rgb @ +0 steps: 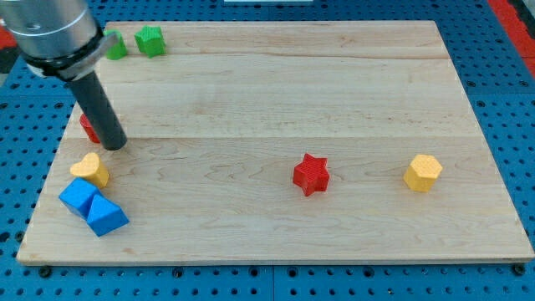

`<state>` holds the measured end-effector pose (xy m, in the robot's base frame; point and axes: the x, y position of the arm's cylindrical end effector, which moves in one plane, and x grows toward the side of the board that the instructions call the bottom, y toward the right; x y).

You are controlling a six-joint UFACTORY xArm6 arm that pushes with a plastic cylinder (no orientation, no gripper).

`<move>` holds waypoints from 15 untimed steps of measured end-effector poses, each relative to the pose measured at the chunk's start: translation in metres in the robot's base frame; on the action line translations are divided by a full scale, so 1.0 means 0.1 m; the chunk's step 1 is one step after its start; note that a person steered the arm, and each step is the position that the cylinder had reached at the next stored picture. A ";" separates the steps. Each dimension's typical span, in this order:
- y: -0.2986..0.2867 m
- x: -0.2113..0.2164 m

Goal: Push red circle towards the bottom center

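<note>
The red circle (87, 127) lies near the board's left edge, mostly hidden behind my rod; only a small red part shows. My tip (115, 145) rests on the board right beside it, at its lower right, touching or nearly so. A yellow heart-shaped block (91, 169) lies just below the tip. The bottom centre of the board is far to the right and below.
Two blue blocks (93, 207) sit together at the bottom left. A red star (312, 174) lies right of centre. A yellow hexagon (423, 172) is at the right. Two green blocks (150, 40) sit at the top left, one (116, 46) partly behind the arm.
</note>
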<state>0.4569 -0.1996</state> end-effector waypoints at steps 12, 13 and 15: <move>-0.04 -0.34; -0.03 -0.64; 0.88 -0.34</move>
<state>0.4233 -0.1121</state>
